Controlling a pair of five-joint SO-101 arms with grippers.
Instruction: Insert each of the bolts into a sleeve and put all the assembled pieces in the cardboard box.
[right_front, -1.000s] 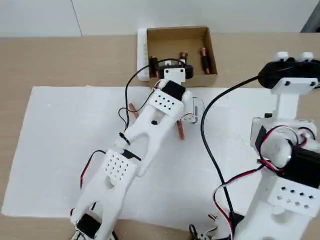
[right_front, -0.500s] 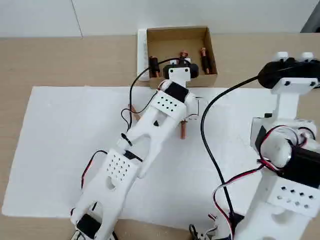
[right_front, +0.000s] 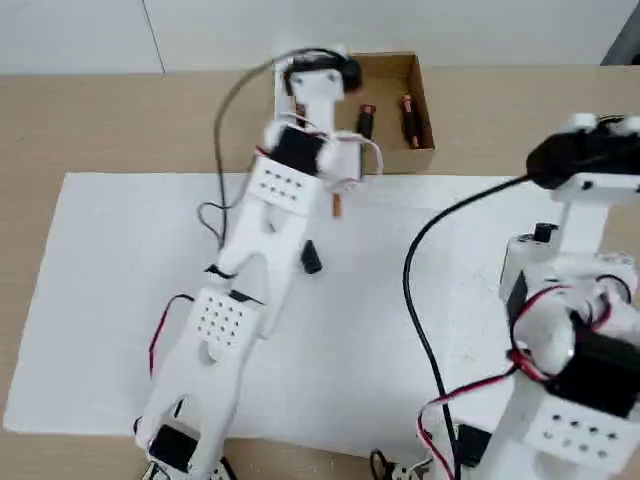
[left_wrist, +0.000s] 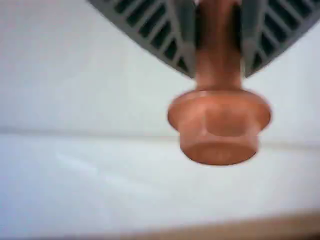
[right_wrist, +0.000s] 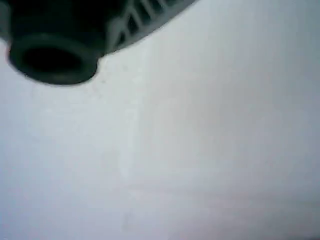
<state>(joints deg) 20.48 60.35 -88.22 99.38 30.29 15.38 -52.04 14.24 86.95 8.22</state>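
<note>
Right gripper (right_wrist: 65, 30) pinches a matte black tubular sleeve (right_wrist: 52, 60) over white paper (right_wrist: 200, 150). Left gripper (left_wrist: 218, 35) clamps a smooth copper bolt (left_wrist: 219, 125), flanged hex head poking out, just short of the cardboard box (right_front: 412, 160).

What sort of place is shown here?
Probably a robotics lab bench: a left arm and a right arm stand at a wooden table with a white sheet, and a cardboard box holds bolts.
</note>
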